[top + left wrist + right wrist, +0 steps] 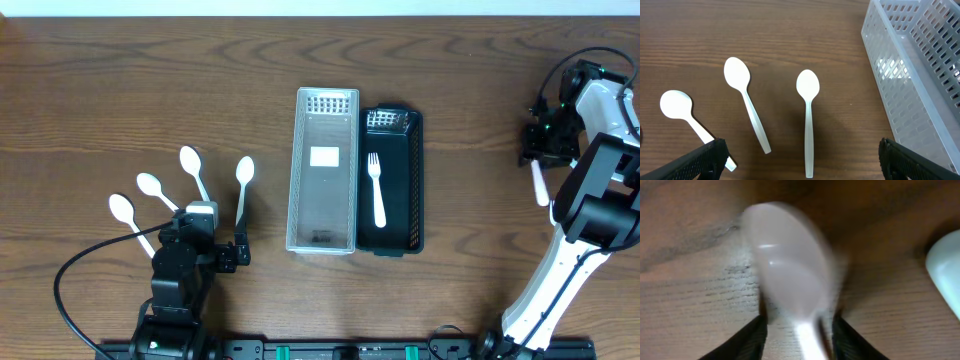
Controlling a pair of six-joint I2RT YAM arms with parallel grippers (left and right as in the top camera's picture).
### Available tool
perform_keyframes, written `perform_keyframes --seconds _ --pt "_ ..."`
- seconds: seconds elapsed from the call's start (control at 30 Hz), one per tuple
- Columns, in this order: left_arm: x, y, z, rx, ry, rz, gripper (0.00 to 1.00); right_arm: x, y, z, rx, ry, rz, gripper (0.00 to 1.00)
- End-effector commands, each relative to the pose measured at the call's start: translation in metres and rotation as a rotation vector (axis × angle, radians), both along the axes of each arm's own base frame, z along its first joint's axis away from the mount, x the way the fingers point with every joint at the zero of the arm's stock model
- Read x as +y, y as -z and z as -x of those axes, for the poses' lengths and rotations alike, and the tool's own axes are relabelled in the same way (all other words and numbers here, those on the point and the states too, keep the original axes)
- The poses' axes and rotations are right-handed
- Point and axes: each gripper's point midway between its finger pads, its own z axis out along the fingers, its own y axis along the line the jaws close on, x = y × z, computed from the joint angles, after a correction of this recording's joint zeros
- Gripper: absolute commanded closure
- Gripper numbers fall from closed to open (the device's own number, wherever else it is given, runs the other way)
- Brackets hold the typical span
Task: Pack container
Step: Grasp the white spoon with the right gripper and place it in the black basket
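Dark brown wood-grain table [120, 90] fills every view. At its middle stands a long clear perforated plastic bin [295, 170]. Right against its right side is a black perforated plastic bin [416, 180] of similar shape. A white plastic fork [377, 190] lies lengthwise inside the black bin, tines toward the far edge.

Left of the bins, four loose white plastic spoons [192, 165] fan out on the wood, bowls away from the robot.

The black left arm [175, 280] comes up from the near edge at lower left, its wrist pointing toward the far side. The left gripper [807, 167] sits over the handle ends of those spoons. Its fingers are spread wide and grip nothing: the wrist view shows a black fingertip [705, 160] in one bottom corner and its partner in the other. The rightmost spoon's handle lies between them, and another handle runs under the left fingertip.

The white right arm [560, 270] rises from the near right corner and bends at the elbow. It reaches to the far right of the table, well apart from both bins. The right gripper [540, 150] is closing around the handle of a fifth white plastic spoon [790, 270]. The spoon's blurred bowl juts forward above the wood in the wrist view. A pale rounded shape [946, 270] at that view's right edge is too cropped to identify.
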Motion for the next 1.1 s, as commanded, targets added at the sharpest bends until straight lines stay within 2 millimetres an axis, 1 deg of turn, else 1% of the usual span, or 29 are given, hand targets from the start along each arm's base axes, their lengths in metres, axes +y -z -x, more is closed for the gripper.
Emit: perform_keyframes --seconds 0.0,0.03,0.1,0.23,0.3,0.4,0.47,0.53,0.57,0.67,0.77,0.87,0.93,0.97,1.03,1.07 --pt "0.002 -0.008 -0.002 -0.015 -0.02 0.009 0.02 0.004 0.015 0.005 0.026 0.036 -0.04 0.66" --pt "0.002 -0.008 -0.002 -0.015 -0.02 0.009 0.02 0.004 0.015 0.005 0.027 0.047 -0.039 0.72" --pt "0.002 -0.008 -0.002 -0.015 -0.02 0.009 0.02 0.004 0.015 0.005 0.027 0.058 -0.037 0.8" --pt "0.002 -0.008 -0.002 -0.015 -0.02 0.009 0.02 0.005 0.015 0.004 0.028 0.073 -0.035 0.81" --pt "0.002 -0.008 -0.002 -0.015 -0.02 0.009 0.02 0.005 0.015 0.005 0.03 0.091 -0.034 0.85" --pt "0.002 -0.008 -0.002 -0.015 -0.02 0.009 0.02 0.007 0.013 0.006 0.04 0.122 -0.033 0.89" --pt "0.002 -0.008 -0.002 -0.015 -0.02 0.009 0.02 0.013 0.009 0.006 0.039 0.123 -0.048 0.91" --pt "0.002 -0.008 -0.002 -0.015 -0.02 0.009 0.02 0.02 -0.001 0.002 0.025 0.126 -0.048 0.92" --pt "0.002 -0.008 -0.002 -0.015 -0.02 0.009 0.02 0.024 -0.007 -0.001 0.01 0.122 -0.049 0.93" --pt "0.002 -0.008 -0.002 -0.015 -0.02 0.009 0.02 0.041 -0.037 -0.014 -0.064 0.088 -0.04 0.93" --pt "0.002 -0.008 -0.002 -0.015 -0.02 0.009 0.02 0.066 -0.081 -0.027 -0.173 0.045 -0.02 0.94" --pt "0.002 -0.008 -0.002 -0.015 -0.02 0.009 0.02 0.101 -0.131 -0.033 -0.294 -0.023 -0.01 0.94" --pt "0.002 -0.008 -0.002 -0.015 -0.02 0.009 0.02 0.127 -0.158 -0.032 -0.357 -0.052 -0.014 0.95" --pt "0.002 -0.008 -0.002 -0.015 -0.02 0.009 0.02 0.143 -0.171 -0.03 -0.387 -0.071 -0.021 0.97" --pt "0.002 -0.008 -0.002 -0.015 -0.02 0.009 0.02 0.173 -0.188 -0.025 -0.424 -0.093 -0.038 0.99" --pt "0.002 -0.008 -0.002 -0.015 -0.02 0.009 0.02 0.188 -0.193 -0.022 -0.432 -0.099 -0.049 0.99"
